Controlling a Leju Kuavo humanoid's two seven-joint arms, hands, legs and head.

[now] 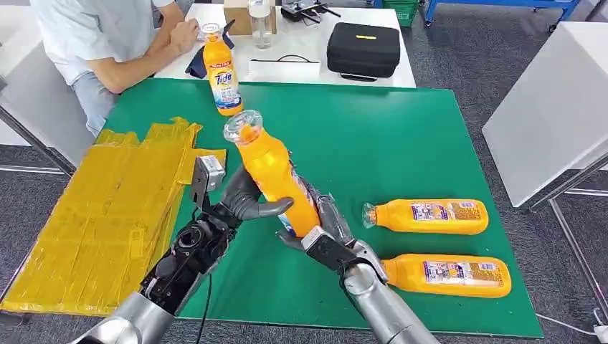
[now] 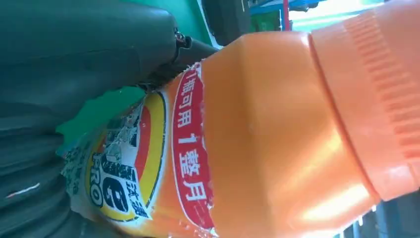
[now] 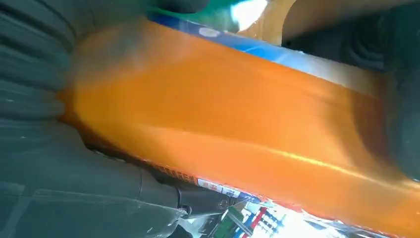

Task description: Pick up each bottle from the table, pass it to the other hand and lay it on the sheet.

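Note:
An orange detergent bottle (image 1: 274,172) with a clear cap is held tilted above the green mat (image 1: 373,136), cap pointing up and away. My left hand (image 1: 244,202) wraps its thumb across the bottle's lower front. My right hand (image 1: 326,228) grips the base from the other side. In the left wrist view the bottle (image 2: 277,139) lies against my left hand (image 2: 74,59). The right wrist view has the bottle (image 3: 223,124) pressed into my right hand (image 3: 74,198). The yellow sheet (image 1: 107,215) lies on the left.
Two more orange bottles (image 1: 426,216) (image 1: 448,275) lie on the mat at the right. Another (image 1: 221,72) stands upright at the mat's far edge. A person (image 1: 107,43) sits at the far left. A black case (image 1: 363,49) rests on the white table behind.

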